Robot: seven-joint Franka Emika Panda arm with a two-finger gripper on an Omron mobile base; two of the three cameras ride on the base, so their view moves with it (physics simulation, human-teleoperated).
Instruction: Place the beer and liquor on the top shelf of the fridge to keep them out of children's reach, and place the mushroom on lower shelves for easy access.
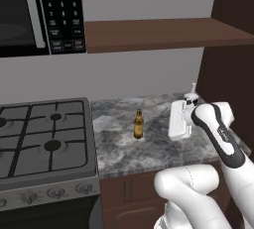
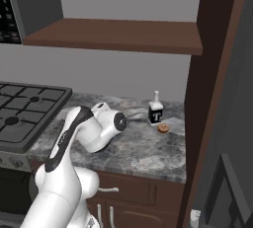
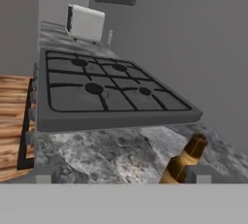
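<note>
Brown glass is what matters here: the beer [image 1: 139,124] stands straight up on the grey stone bench [image 1: 129,148], a little way from the stove [image 1: 44,134], with its long neck pointing at the ceiling. The jaws [image 3: 123,174] are wide apart and hold nothing. In the hand view they look sideways along the bench toward the stove, and the beer shows leaning at the lower right, just beside one finger tip [image 3: 203,173], not between the two. So the hand likely needs to shift sideways to get the bottle into the gap, then squeeze it across its body, below the neck. The liquor [image 2: 155,112] stands further from the stove, near the dark cabinet wall, and the mushroom [image 2: 163,128] lies just beside it on the bench. Of the three, the beer looks nearest to the jaws, so it seems the first one to grab. None of them is in the fridge yet.
</note>
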